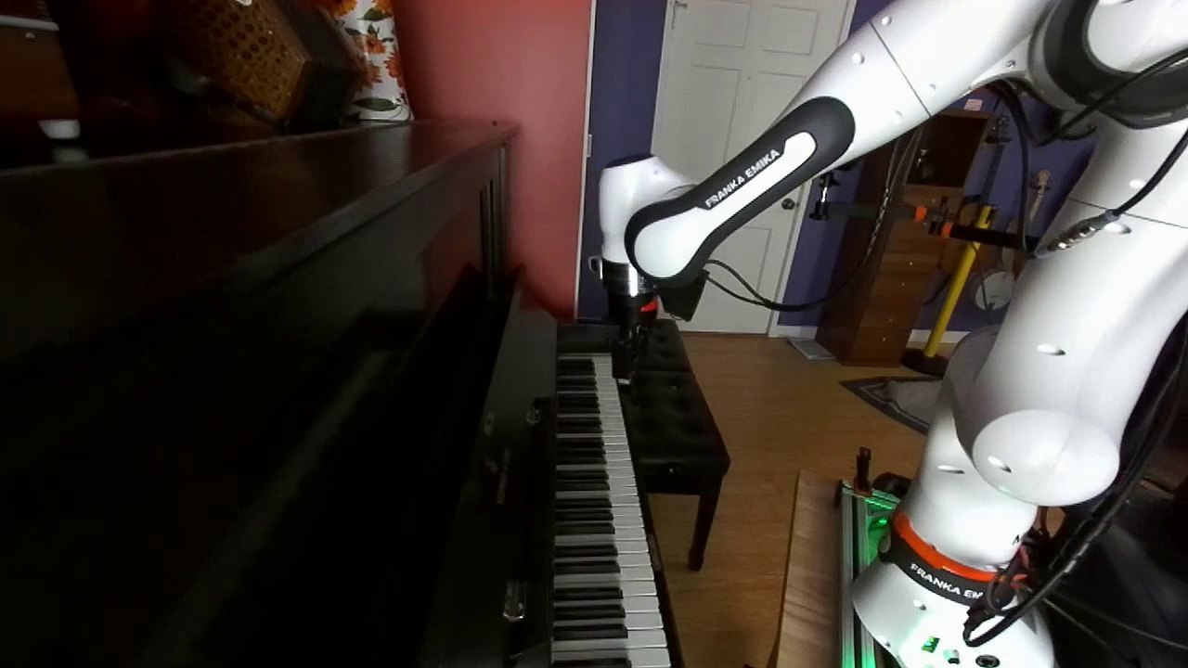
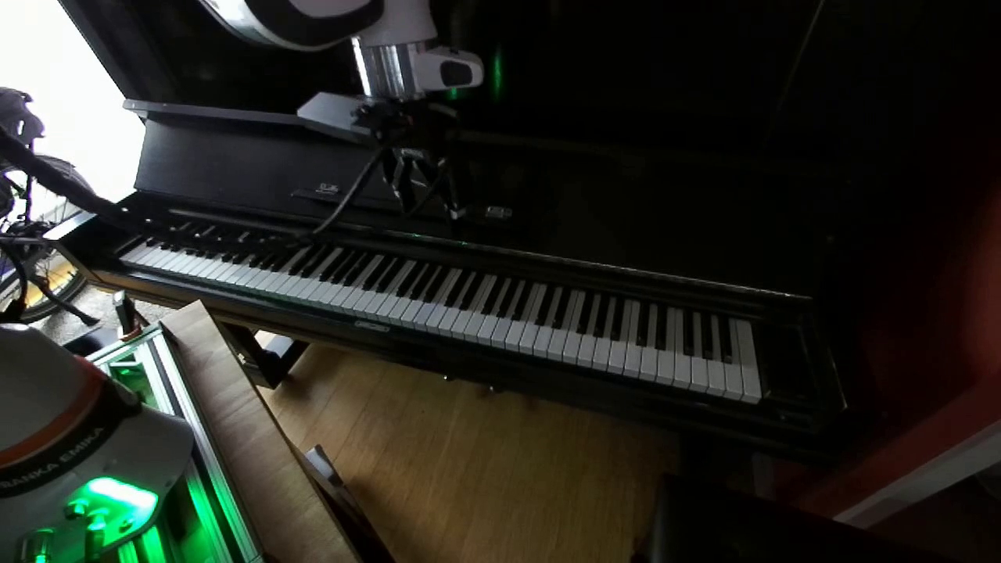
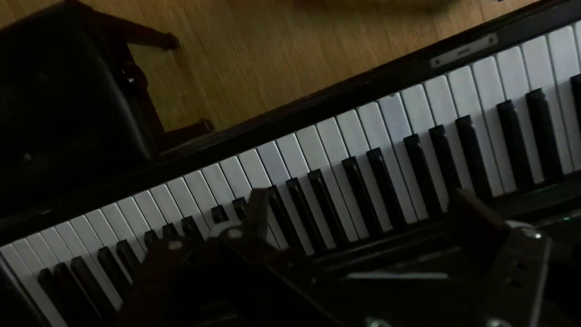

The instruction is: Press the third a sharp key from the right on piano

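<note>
Above piano keys, spread claw

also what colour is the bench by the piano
Black, with a button-tufted seat; the bench shows best in an exterior view.

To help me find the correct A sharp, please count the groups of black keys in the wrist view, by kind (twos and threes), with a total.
Groups of three black keys: 4
Groups of two black keys: 4
Total: 8 groups, leaving out one cut-off black key at the right edge
</note>
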{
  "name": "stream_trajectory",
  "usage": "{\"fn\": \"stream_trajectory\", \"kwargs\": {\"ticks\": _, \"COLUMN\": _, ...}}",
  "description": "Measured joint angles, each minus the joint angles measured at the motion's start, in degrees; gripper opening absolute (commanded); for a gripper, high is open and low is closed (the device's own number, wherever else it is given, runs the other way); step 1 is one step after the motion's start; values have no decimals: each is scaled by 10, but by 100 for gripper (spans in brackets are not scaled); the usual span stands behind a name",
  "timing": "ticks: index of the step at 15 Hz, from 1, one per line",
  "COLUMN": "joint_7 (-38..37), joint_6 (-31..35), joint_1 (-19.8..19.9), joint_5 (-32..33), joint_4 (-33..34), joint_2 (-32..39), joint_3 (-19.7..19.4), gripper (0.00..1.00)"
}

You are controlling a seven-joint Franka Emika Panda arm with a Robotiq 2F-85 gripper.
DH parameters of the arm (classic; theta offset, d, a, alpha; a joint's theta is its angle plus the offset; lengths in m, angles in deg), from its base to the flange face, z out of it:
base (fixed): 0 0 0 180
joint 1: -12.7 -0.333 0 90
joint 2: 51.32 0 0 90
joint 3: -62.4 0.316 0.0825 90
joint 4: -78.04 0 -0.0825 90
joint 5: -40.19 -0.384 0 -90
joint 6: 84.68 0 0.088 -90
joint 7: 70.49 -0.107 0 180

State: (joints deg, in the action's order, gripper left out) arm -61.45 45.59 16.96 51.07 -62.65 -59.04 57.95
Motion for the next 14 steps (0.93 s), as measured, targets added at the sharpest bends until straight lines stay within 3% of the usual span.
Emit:
{"fn": "stream_trajectory", "kwargs": {"ticks": 3, "joint_7": 31, "joint_6": 60, "joint_1": 11, "joint_5": -3, "joint_4": -22, "joint_2": 23, "joint_3": -20, "gripper": 100}}
{"fn": "stream_trajectory", "kwargs": {"ticks": 11, "joint_7": 18, "joint_6": 64, "joint_1": 12, "joint_5": 2, "joint_4": -19, "joint_2": 42, "joint_3": -20, "gripper": 100}}
{"fn": "stream_trajectory", "kwargs": {"ticks": 14, "joint_7": 18, "joint_6": 104, "joint_1": 12, "joint_5": -4, "joint_4": -17, "joint_2": 84, "joint_3": -20, "gripper": 100}}
